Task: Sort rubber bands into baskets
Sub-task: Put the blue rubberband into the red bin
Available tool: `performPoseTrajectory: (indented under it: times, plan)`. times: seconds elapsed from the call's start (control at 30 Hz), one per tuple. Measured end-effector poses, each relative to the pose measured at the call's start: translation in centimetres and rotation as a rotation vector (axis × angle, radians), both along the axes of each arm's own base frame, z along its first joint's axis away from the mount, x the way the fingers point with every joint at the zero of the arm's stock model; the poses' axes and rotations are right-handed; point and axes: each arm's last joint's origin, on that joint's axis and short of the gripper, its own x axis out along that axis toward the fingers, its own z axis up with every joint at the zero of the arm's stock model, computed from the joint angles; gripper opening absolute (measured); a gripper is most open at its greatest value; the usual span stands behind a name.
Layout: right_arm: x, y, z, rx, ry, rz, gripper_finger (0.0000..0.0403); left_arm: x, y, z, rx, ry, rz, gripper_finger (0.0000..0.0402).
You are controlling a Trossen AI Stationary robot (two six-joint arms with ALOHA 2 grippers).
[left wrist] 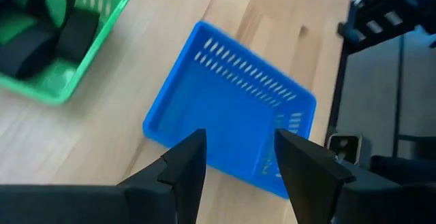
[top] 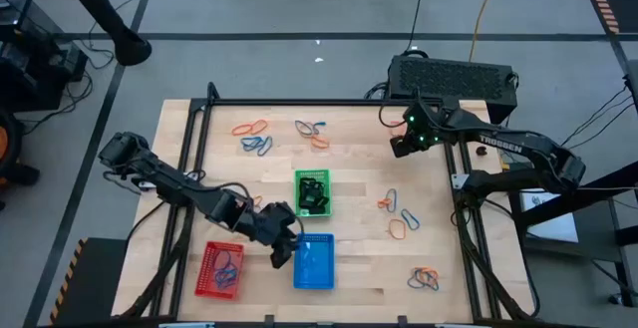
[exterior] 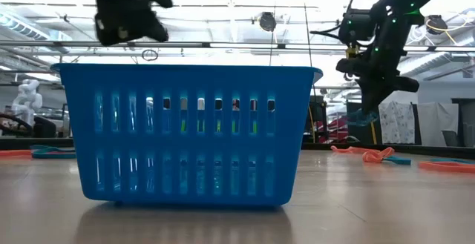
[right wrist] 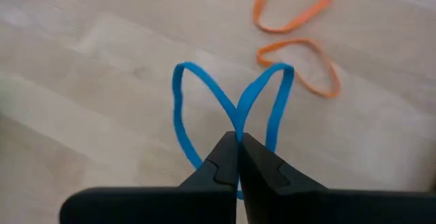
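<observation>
Right gripper (right wrist: 237, 157): reaching in from the right side toward the far right part of the table (top: 359, 268), hanging above the wood; fingers pinched tight on a blue rubber band (right wrist: 228, 108), its loop folding into a butterfly shape ahead of the fingertips. In the low view, dangling a bit of blue below the gripper (exterior: 369, 88), clear of the tabletop.

Left gripper (left wrist: 238, 163): stretching across from the left edge, hovering over the far-left corner of the blue basket (top: 313, 261); fingers (left wrist: 184, 166) standing apart with nothing between them (basket floor showing through the gap).

Baskets: lying in the near-middle of the table. Red basket (top: 220, 269) sitting left of the blue one, holding a few bands, a blue one among them; green basket (top: 312, 192) sitting just beyond the blue one, holding chunky black objects.

Loose rubber bands: lying in clusters of orange and blue — far left (top: 254, 137), far centre (top: 312, 132), right of centre (top: 399, 214), near right corner (top: 425, 279). Two orange bands (right wrist: 298, 43) resting on the wood just past the gripped blue one.

Surroundings: black case (top: 454, 77) sitting beyond the far right edge; cables trailing over the floor.
</observation>
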Motion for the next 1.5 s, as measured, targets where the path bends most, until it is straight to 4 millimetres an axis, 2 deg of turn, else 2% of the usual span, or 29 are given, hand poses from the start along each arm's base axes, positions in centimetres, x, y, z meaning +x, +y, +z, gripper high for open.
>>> performPoseTrajectory:
  times: [0.1,0.27,0.43,0.7,0.83,0.9,1.1,1.2,1.3,1.4,1.5]
  plan:
    - [-0.1,0.1,-0.3,-0.049,0.056,-0.043,0.0005,0.5,0.5,0.3,-0.005,-0.035,-0.028,0.0180]
    - [-0.8,0.2,-1.4,-0.038,0.097,-0.075,0.0038,0.9,1.0,0.4,-0.017,-0.045,-0.053,0.0180]
    - [-1.5,0.8,-3.5,0.002,0.127,-0.108,0.0075,0.9,1.1,0.3,-0.022,-0.040,-0.068,0.0180]
    - [-2.4,2.1,-8.0,0.101,0.017,-0.122,0.0124,0.8,1.1,0.2,-0.018,-0.025,-0.071,0.0180]
    - [-2.5,2.5,-8.6,0.107,-0.002,-0.128,0.0135,0.8,1.1,0.2,-0.027,-0.021,-0.084,0.0180]
    - [-2.5,2.6,-8.6,0.111,0.007,-0.123,0.0125,0.7,1.1,0.2,-0.023,-0.022,-0.100,0.0180]
    - [-2.7,3.1,-8.0,0.108,0.021,-0.077,0.0013,0.9,1.5,0.2,-0.026,-0.020,-0.099,0.0180]
    - [-2.5,3.0,-6.8,0.095,-0.015,-0.070,0.0005,1.1,1.8,0.3,-0.020,-0.030,-0.100,0.0180]
    - [-1.8,3.1,-4.8,0.061,-0.091,-0.031,0.0002,1.5,1.7,0.8,-0.011,-0.106,-0.112,0.0180]
    - [-0.5,4.0,-2.1,0.065,-0.256,0.051,0.0001,2.2,1.8,1.5,0.000,-0.213,-0.133,0.0180]
    - [0.9,5.6,0.8,0.049,-0.417,0.140,0.0000,2.8,2.8,1.9,0.015,-0.261,-0.118,0.0180]
